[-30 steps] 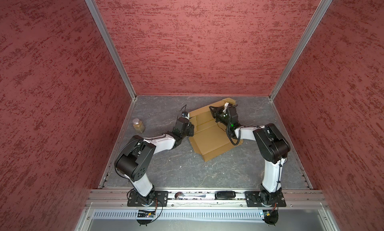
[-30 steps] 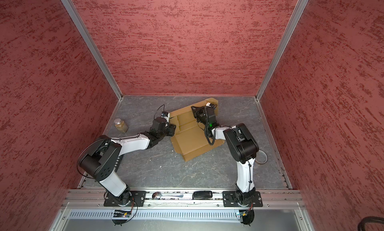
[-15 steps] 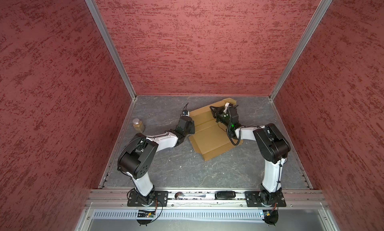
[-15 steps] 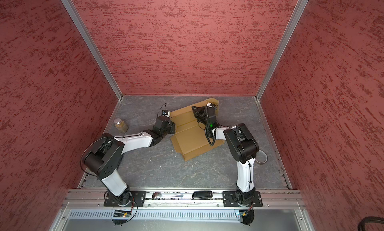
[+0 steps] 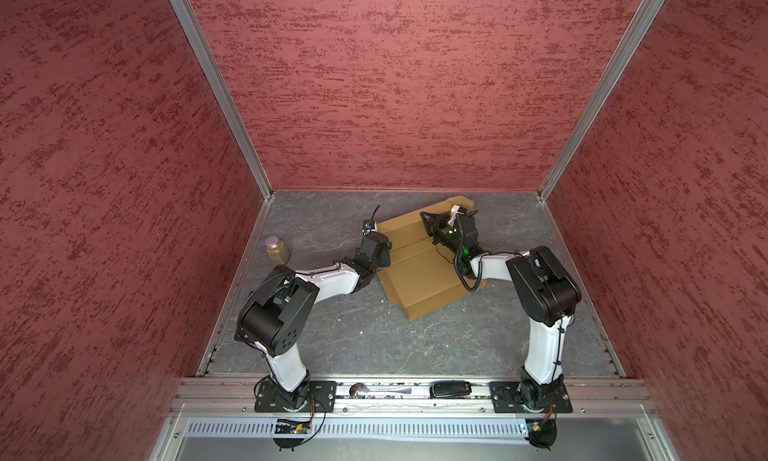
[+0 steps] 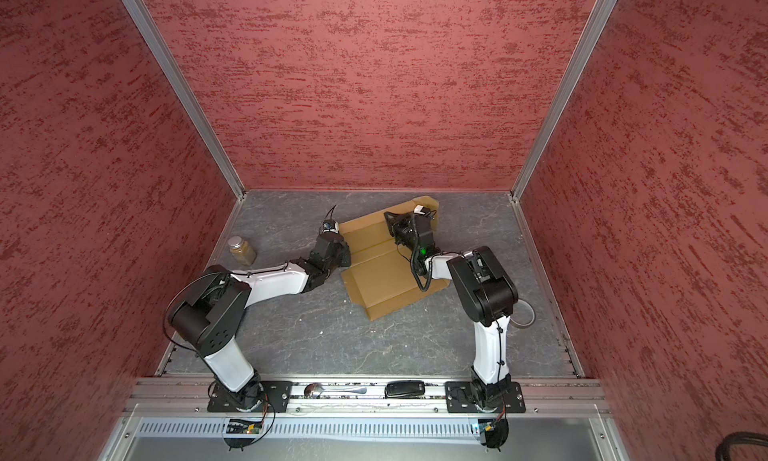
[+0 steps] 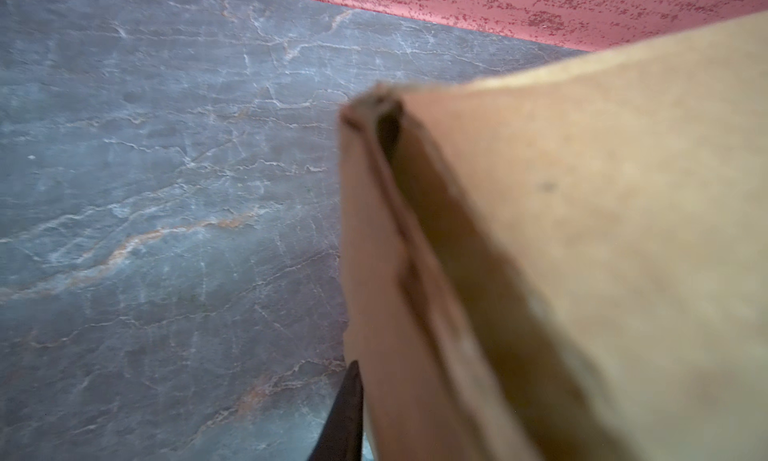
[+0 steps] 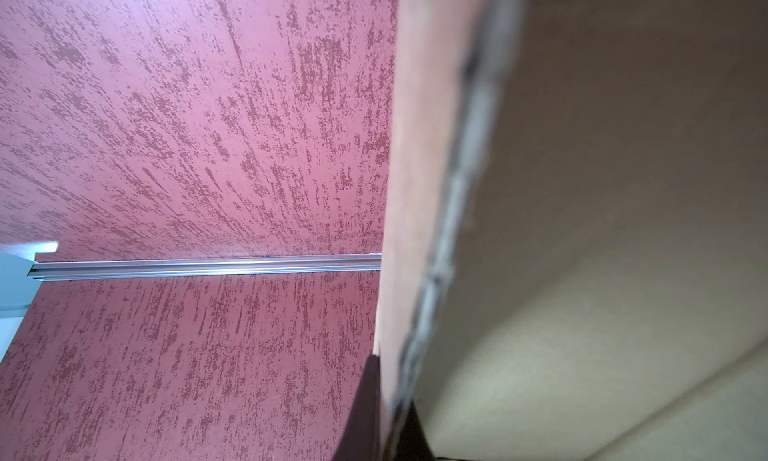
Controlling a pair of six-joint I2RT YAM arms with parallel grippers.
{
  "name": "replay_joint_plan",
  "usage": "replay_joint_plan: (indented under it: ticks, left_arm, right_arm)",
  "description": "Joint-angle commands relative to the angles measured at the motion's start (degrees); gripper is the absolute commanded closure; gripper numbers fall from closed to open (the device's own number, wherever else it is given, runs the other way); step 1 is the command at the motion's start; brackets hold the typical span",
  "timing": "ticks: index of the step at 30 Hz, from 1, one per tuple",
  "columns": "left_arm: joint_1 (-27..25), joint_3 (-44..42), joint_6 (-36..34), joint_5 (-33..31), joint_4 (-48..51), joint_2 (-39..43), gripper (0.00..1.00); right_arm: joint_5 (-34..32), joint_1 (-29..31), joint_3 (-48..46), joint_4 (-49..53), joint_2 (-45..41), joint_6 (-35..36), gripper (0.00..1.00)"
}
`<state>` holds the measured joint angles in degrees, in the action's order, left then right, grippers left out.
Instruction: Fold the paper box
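Note:
The paper box (image 5: pixel 419 272) (image 6: pixel 386 276) is a tan cardboard sheet, partly folded, lying toward the back of the grey floor in both top views. My left gripper (image 5: pixel 385 254) (image 6: pixel 345 252) sits at the box's left edge. In the left wrist view a black finger (image 7: pixel 347 409) presses the outside of a doubled side wall (image 7: pixel 582 230), and the other finger is hidden behind it. My right gripper (image 5: pixel 428 221) (image 6: pixel 390 223) holds the raised back flap. The right wrist view shows the gripper (image 8: pixel 390 380) shut, both fingers pinching the cardboard edge (image 8: pixel 602 189).
A lidded glass jar (image 5: pixel 277 250) (image 6: pixel 242 251) stands near the left wall. A spoon (image 5: pixel 374 390) and a black remote-like object (image 5: pixel 451 388) lie on the front rail. A grey ring (image 6: pixel 524 313) lies behind the right arm. Red walls enclose three sides.
My left gripper has stayed at about the same place at the box's left edge and its jaws have closed in on the side wall. The right arm has kept still, holding the back flap.

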<state>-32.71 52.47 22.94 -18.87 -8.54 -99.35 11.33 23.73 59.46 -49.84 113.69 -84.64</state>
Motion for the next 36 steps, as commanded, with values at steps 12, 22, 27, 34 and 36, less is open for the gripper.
replay_joint_plan:
  ticks: [12, 22, 27, 34, 36]
  left_arm:
    - [-1.6, 0.9, -2.3, -5.5, -0.3, 0.6, 0.94]
    - [-1.7, 1.2, -7.0, -8.5, 0.3, 2.0, 0.95]
    - [-1.6, 2.0, -10.2, -8.7, 0.3, 2.1, 0.96]
    - [-1.0, 3.6, -12.9, -6.3, -0.5, 1.1, 0.96]
    - [-0.9, 4.1, -13.7, -5.8, -0.8, 0.7, 0.96]
  right_arm:
    - [1.7, 0.4, -1.0, -1.7, 0.3, -2.5, 0.81]
    - [3.8, 0.4, -2.5, -4.0, -0.6, -1.5, 0.64]
    - [5.0, -0.1, -4.8, -4.4, -2.3, -0.7, 0.55]
    - [7.9, -2.0, -9.2, -3.4, -6.2, 3.0, 0.47]
    - [8.8, -2.6, -10.1, -1.7, -7.9, 4.8, 0.45]
